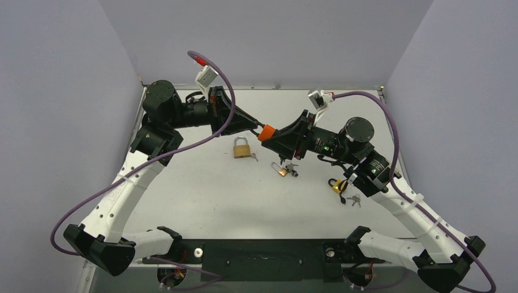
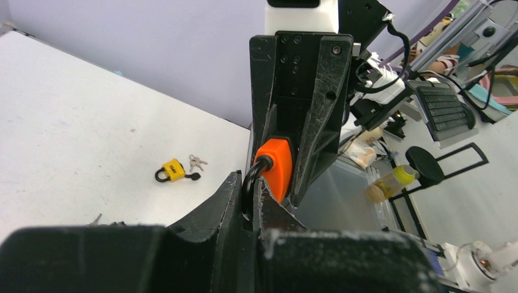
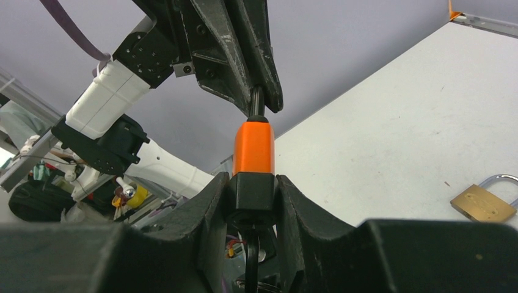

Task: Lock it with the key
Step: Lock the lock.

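Mid-frame: shackle pinched in shut left gripper jaws, orange padlock clamped in right gripper jaws. Press straight together; seating possibly incomplete.

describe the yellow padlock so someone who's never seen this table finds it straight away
On the white table, look to the right side, close beside the right arm. The yellow padlock lies there with small keys next to it. It is the only yellow lock, with a dark shackle; the brass padlock sits mid-table.

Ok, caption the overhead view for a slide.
Left tool and right tool hold an orange padlock above the table.
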